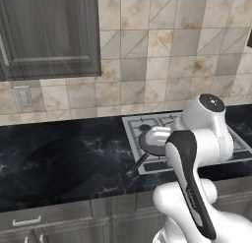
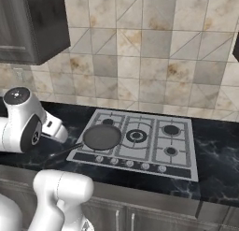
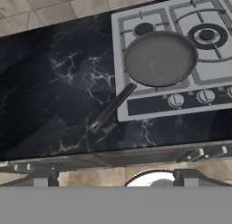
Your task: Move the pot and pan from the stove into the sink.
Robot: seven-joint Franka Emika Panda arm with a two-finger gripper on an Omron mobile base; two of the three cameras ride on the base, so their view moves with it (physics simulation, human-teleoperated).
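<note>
My fingers (image 3: 113, 175) stand spread wide with nothing between them — they hang above the front edge of the counter (image 3: 54, 96), looking down over it, well apart from anything I need to lift. So the step in hand, as I judge it, is the reach for the first vessel; nothing is gripped yet.

Nearest to me is the pan's handle (image 3: 112, 107), a long thin dark bar that runs off the stove's front left corner and ends out over the black marbled counter. Following it up, the pan (image 3: 160, 58) itself sits flat on the front left burner of the stove (image 3: 217, 85), just behind the row of small knobs (image 3: 190, 97). In the right base view the same pan (image 2: 101, 136) lies at the stove's near left, its handle pointing toward my arm.

The other burners that I can see stand bare; I cannot make out the pot on them. Left of the stove, the left base view shows only flat, dark marbled counter; I cannot see the sink.

The next move, I judge, calls for lowering toward the handle, turning my wrist so the fingers straddle the bar across its width, then closing firmly — a long handle with the weight far out will want to tip.
</note>
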